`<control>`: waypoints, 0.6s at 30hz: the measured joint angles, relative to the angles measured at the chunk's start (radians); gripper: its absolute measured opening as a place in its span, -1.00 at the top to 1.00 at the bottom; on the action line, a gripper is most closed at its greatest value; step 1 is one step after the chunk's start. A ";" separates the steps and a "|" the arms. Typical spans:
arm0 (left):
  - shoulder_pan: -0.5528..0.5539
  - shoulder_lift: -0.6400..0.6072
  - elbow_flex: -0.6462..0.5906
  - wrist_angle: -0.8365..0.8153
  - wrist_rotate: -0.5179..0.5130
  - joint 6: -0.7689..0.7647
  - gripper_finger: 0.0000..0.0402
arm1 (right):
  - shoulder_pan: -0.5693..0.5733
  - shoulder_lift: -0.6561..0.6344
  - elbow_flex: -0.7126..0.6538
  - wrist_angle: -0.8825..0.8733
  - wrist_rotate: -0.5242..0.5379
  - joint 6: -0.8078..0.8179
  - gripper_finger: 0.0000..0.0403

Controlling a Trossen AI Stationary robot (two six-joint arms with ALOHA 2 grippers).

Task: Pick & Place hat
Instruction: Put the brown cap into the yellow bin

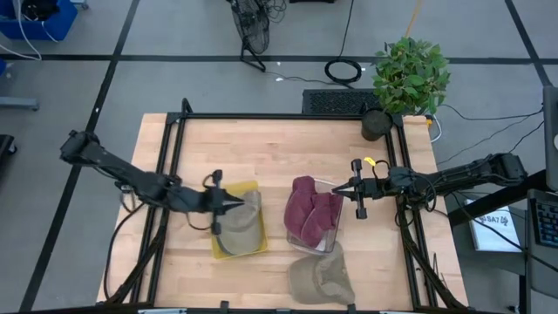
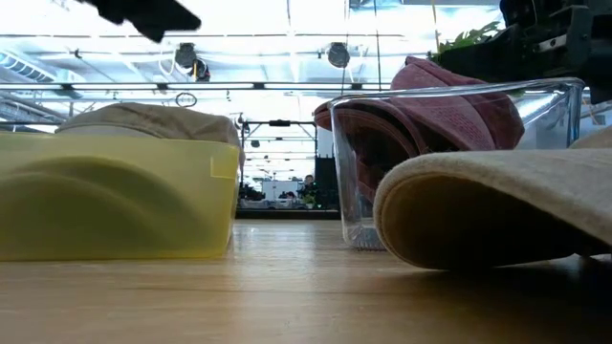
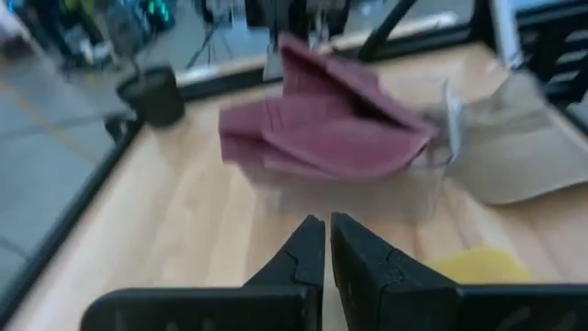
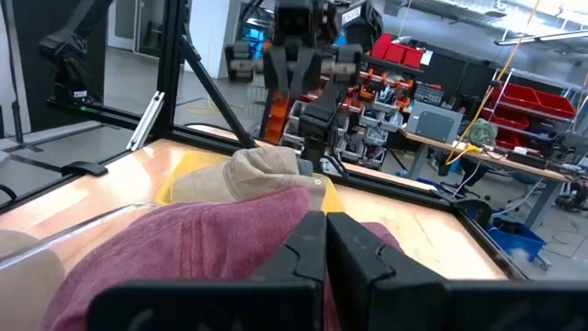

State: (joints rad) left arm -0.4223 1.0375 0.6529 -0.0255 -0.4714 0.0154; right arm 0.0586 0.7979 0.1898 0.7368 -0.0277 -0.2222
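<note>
On the table, a khaki hat [image 1: 321, 279] lies before a clear bin [image 1: 327, 234] of maroon cloth [image 1: 309, 212]; a second hat [image 1: 244, 222] fills a yellow bin [image 1: 228, 249]. Both grippers, left [image 1: 234, 205] and right [image 1: 342, 191], have their fingers pressed together, empty.

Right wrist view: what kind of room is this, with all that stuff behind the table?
Probably a robot lab or workshop. Behind the table stand red bins on shelves, a cluttered workbench and loose cables. The high view adds a grey floor with more cables.

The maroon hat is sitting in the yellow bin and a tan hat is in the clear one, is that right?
No, they are swapped. The high view shows the maroon hat in the clear bin and a tan hat in the yellow bin.
</note>
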 joint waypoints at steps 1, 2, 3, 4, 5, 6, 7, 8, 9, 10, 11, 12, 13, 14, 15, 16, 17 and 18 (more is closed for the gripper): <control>-0.010 -0.030 0.000 -0.004 0.000 0.022 0.85 | 0.000 0.000 0.000 0.000 0.000 0.000 0.99; -0.019 -0.062 -0.002 -0.003 0.000 0.039 0.85 | 0.000 0.000 0.000 0.000 0.000 0.000 1.00; -0.028 -0.098 -0.004 -0.007 0.000 0.056 0.85 | 0.000 0.000 0.000 0.000 0.000 0.000 1.00; -0.038 -0.137 -0.005 -0.013 0.000 0.065 0.85 | 0.000 0.000 0.000 0.000 0.000 0.003 1.00; -0.048 -0.175 -0.005 -0.010 0.000 0.073 0.85 | 0.000 0.000 0.000 0.000 0.000 0.015 1.00; -0.058 -0.211 -0.005 -0.009 0.000 0.084 0.85 | 0.000 0.000 0.000 0.000 0.000 0.031 1.00; -0.066 -0.243 -0.005 -0.014 0.000 0.096 0.85 | 0.000 0.000 0.000 0.000 0.000 0.042 1.00; -0.071 -0.271 -0.005 -0.024 0.000 0.105 0.85 | 0.000 0.000 0.000 0.000 0.000 0.047 1.00; -0.074 -0.297 -0.005 -0.040 -0.001 0.108 0.85 | 0.000 0.000 0.000 0.000 0.000 0.048 1.00; -0.075 -0.317 -0.005 -0.063 -0.008 0.107 0.85 | 0.000 0.000 0.000 0.000 0.000 0.049 1.00; -0.075 -0.333 -0.005 -0.086 -0.021 0.103 0.85 | 0.000 0.000 0.000 0.000 0.000 0.049 1.00; -0.075 -0.344 -0.005 -0.110 -0.034 0.093 0.85 | 0.000 0.000 0.000 0.000 0.000 0.050 1.00; -0.075 -0.351 -0.005 -0.130 -0.044 0.082 0.85 | 0.000 0.001 0.000 0.000 0.000 0.050 1.00; -0.075 -0.354 -0.005 -0.144 -0.049 0.072 0.85 | 0.000 0.001 0.000 0.000 0.000 0.050 1.00; -0.075 -0.354 -0.006 -0.154 -0.052 0.062 0.85 | 0.000 0.001 0.000 0.000 0.000 0.052 1.00; -0.075 -0.353 -0.006 -0.161 -0.052 0.055 0.85 | 0.000 0.001 0.000 0.000 0.000 0.053 1.00; -0.075 -0.350 -0.006 -0.164 -0.052 0.052 0.85 | 0.000 0.001 0.000 0.000 0.000 0.053 1.00; -0.075 -0.346 -0.006 -0.166 -0.052 0.051 0.85 | 0.000 0.001 0.000 0.000 0.000 0.053 1.00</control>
State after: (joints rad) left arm -0.4976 0.6918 0.6468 -0.1911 -0.5236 0.0667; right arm 0.0586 0.7986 0.1898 0.7368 -0.0273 -0.1688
